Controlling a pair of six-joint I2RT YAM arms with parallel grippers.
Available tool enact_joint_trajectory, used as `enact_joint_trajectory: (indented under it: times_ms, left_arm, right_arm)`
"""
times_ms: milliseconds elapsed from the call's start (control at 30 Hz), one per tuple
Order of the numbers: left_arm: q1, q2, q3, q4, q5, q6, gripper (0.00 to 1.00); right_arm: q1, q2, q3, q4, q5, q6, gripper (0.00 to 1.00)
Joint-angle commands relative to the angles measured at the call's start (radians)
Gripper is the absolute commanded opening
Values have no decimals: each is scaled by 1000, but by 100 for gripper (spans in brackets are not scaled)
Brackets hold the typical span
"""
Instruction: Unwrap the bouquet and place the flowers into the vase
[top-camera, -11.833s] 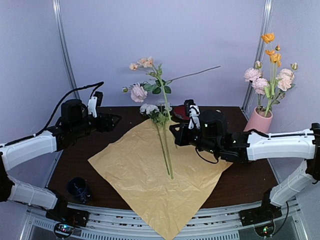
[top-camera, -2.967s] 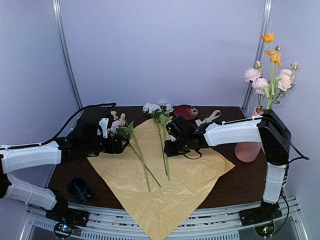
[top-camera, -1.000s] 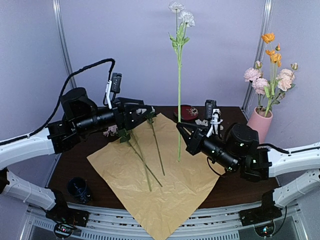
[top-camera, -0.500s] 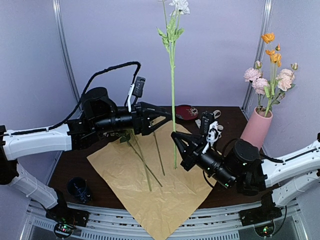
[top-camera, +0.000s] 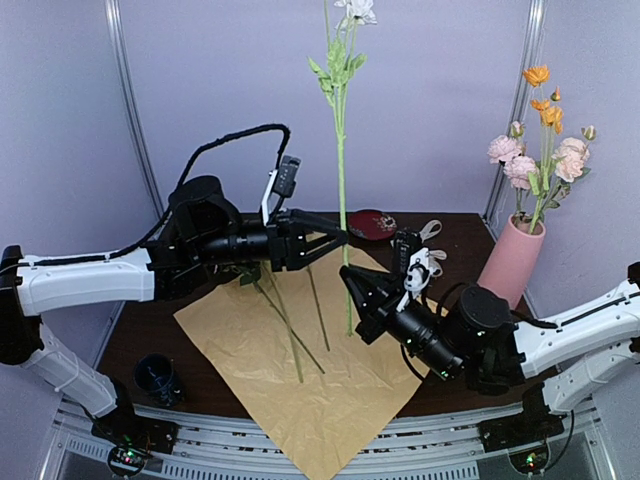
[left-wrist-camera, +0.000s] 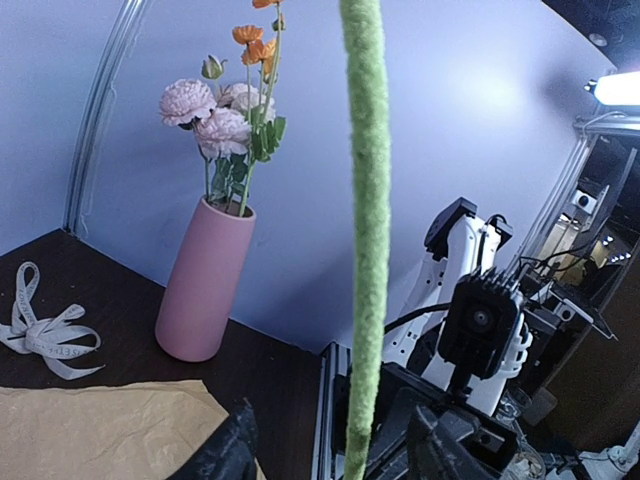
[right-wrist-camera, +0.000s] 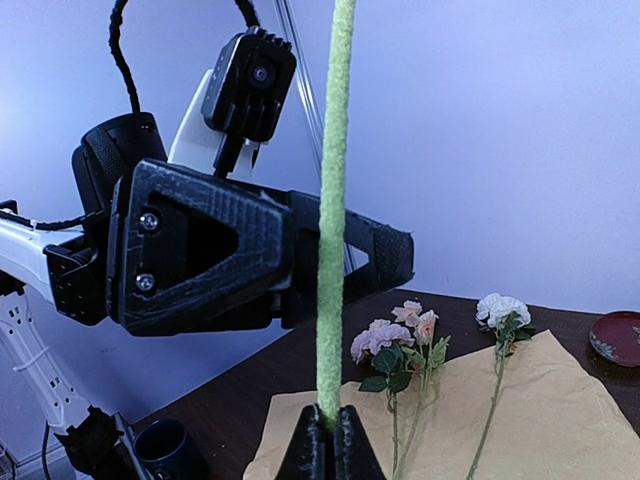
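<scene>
Right tool (top-camera: 349, 278), its fingers pressed together, pinches the white flower (top-camera: 340, 170) near the bottom of its long green stem and holds it upright above the crinkly tan paper (top-camera: 330, 400), the bloom at the top edge of the overhead view. Left tool (top-camera: 336, 239) reaches in from the left higher up, its fingers spread on either side of the stem, with a gap showing on each side. Three loose flowers (top-camera: 285, 325) lie on the paper, blooms toward the back of the table (top-camera: 480, 370). At the right rear stands the pink vase (top-camera: 510, 262), upright, holding pink and orange flowers (top-camera: 535, 160). A cream ribbon (top-camera: 430, 232) and a dark red dish (top-camera: 372, 222) lie behind the paper; a dark blue cup (top-camera: 155, 378) sits at the near left.
</scene>
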Motion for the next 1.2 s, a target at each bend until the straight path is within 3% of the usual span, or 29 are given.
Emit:
enact_joint_trajectory:
  times_ms: [0,167,267,433,500,533,600,667,800,967,1167]
  left_arm:
    - [-7,12,32,73,32,-4,44]
    - [-9,13,30,76,35,-1,21]
    - [-9,10,27,73,31,2,1]
    - [-10,4,16,77,18,4,0]
    - [-9,-6,11,72,-10,9,0]
    - [-9,-13,9,60,-31,18,0]
    - [-9,-30,11,13,-93,53,0]
    - [-9,-48,23,-52,-151,107,0]
    - [-9,-69,61,-196,-229,253,0]
    - [-9,-83,34,-311,-200,441,0]
    - [-22,-108,-36,-319,-160,499,0]
  right_arm:
    - [8,11,-10,34,13,-11,0]
    - [8,13,-8,33,13,-12,0]
    - [8,13,-8,30,15,-11,0]
    - [8,10,0,1,10,-8,0]
    - [8,6,38,-87,13,1,0]
    - [8,3,71,-167,23,15,5]
    - [8,-5,139,-322,42,39,30]
    - [8,-32,164,-419,34,48,48]
    - [-6,-114,187,-535,-38,71,70]
    - [-78,-168,289,-687,-166,111,74]
    - [-238,-176,407,-746,-375,177,72]
